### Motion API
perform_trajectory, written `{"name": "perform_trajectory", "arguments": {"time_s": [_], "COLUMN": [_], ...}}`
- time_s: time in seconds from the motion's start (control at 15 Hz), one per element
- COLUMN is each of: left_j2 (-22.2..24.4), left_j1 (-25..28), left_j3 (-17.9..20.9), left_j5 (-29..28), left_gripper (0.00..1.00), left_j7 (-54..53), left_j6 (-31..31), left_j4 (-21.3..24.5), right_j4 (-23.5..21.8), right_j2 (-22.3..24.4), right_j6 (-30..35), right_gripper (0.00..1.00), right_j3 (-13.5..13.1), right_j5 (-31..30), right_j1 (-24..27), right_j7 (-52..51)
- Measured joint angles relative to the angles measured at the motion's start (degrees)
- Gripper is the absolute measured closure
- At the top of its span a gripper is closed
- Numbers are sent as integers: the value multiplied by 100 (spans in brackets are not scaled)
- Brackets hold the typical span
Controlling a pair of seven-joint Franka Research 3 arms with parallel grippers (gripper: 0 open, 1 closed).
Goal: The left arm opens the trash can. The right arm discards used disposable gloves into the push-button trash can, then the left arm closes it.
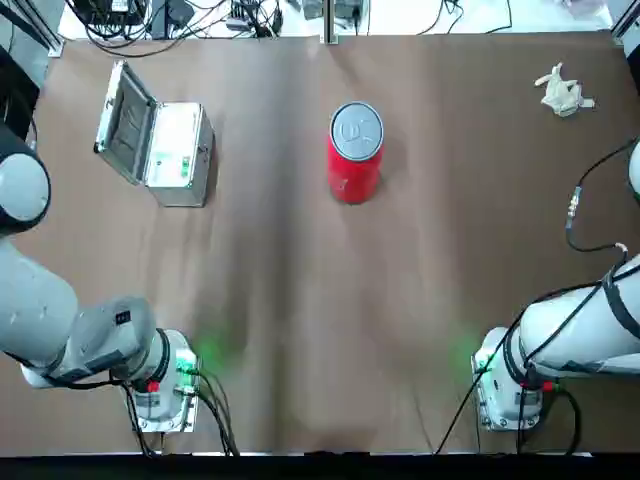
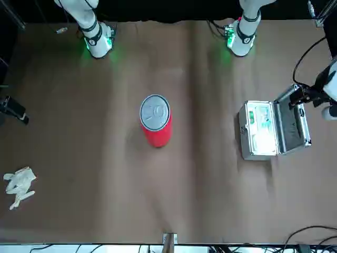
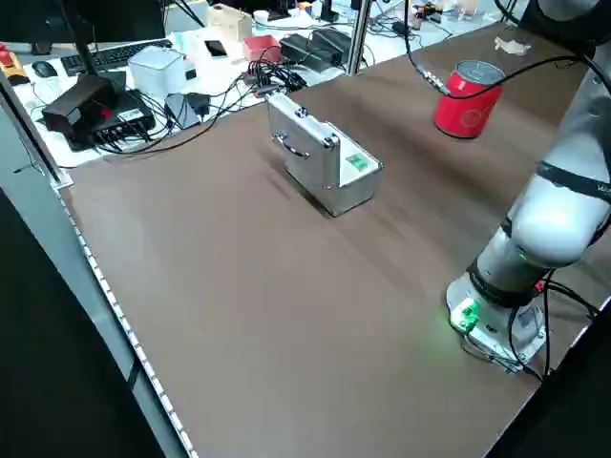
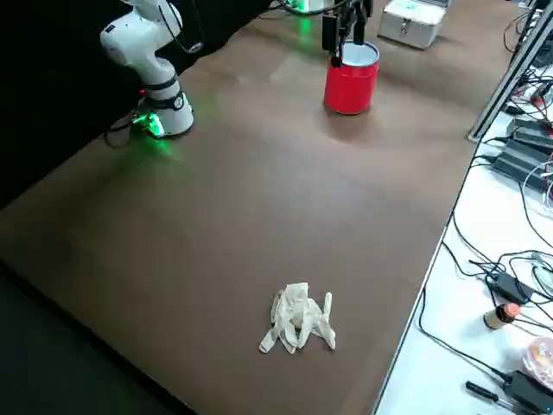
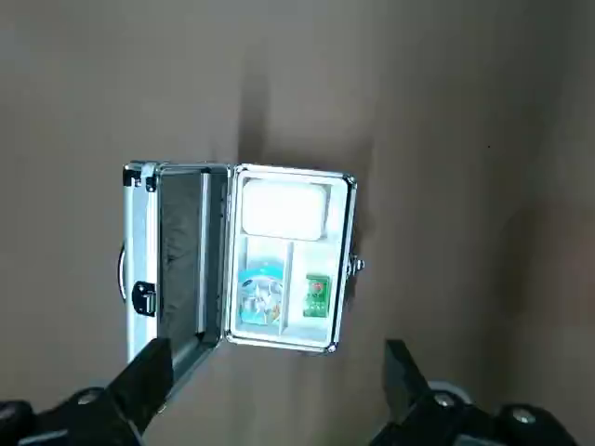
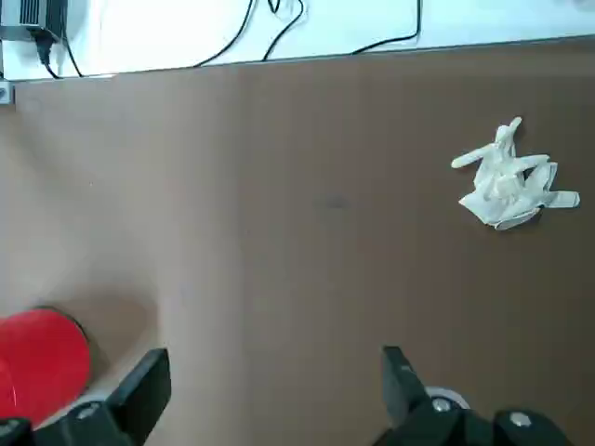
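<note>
The trash can (image 1: 355,150) is a small red cylinder with its round silver lid down, standing upright mid-table toward the far side; it also shows as trash can (image 2: 155,124) and trash can (image 6: 37,367). The gloves (image 1: 562,92) lie in a crumpled white heap at the far right corner, seen too as gloves (image 6: 509,181) and gloves (image 4: 298,318). My left gripper (image 5: 274,381) hangs open high over the silver case, holding nothing. My right gripper (image 6: 270,386) is open and empty, high above bare table between the can and the gloves.
An open silver metal case (image 1: 160,145) sits at the far left, its lid raised, with small packets inside (image 5: 279,279). Cables and electronics crowd the bench beyond the table's far edge (image 1: 200,15). A loose black cable (image 1: 590,200) hangs by the right arm.
</note>
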State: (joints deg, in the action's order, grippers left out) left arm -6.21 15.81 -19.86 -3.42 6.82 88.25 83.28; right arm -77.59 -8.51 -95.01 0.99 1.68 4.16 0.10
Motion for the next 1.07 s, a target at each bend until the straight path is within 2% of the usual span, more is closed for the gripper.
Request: {"name": "perform_trajectory", "arguments": {"time_s": [0.6, 0.8, 1.07], "left_j2": [-12, -36, -230], "left_j1": [-35, -125, -290], "left_j3": [-31, -272, -779], "left_j5": [2, 78, 1000], "left_gripper": [0, 0, 0], "left_j7": [-26, -60, 211], "left_j6": [-9, -9, -9], "left_j4": [0, -1, 3], "right_j4": [-21, -28, -124], "right_j2": [9, 4, -254], "right_j6": [189, 189, 138], "right_gripper": [0, 0, 0], "right_j3": [-26, -38, -55], "right_j5": [-3, -8, -109], "right_j1": [82, 278, 703], "right_j7": [3, 3, 0]}}
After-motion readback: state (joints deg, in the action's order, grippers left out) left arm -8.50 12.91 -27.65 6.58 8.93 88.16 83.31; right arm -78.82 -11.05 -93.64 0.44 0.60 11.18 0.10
